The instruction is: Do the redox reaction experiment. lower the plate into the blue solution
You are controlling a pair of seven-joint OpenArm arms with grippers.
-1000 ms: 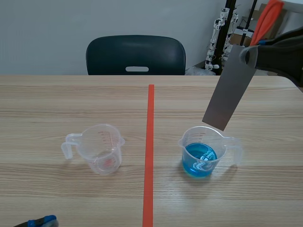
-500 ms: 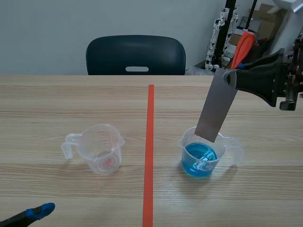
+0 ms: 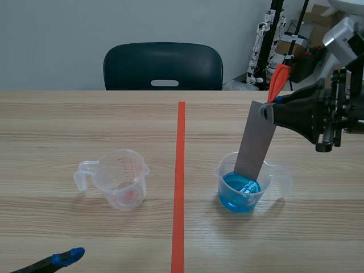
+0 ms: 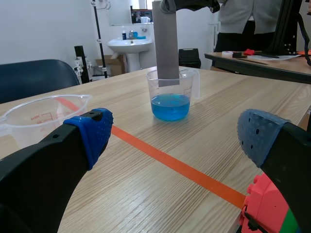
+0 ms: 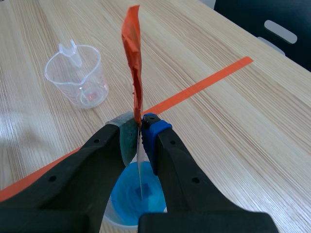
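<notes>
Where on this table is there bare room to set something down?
Free: the far strip before the chair, the wood between empty cup and tape, and the near right. Crowded: the blue cup, where the right gripper holds the plate in it.

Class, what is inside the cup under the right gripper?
Blue solution and the grey plate, its lower end only; the plate hides part of the far rim of the cup.

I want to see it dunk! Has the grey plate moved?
Yes. The grey plate came down: its lower end was above the rim of the beaker, now inside it.
</notes>
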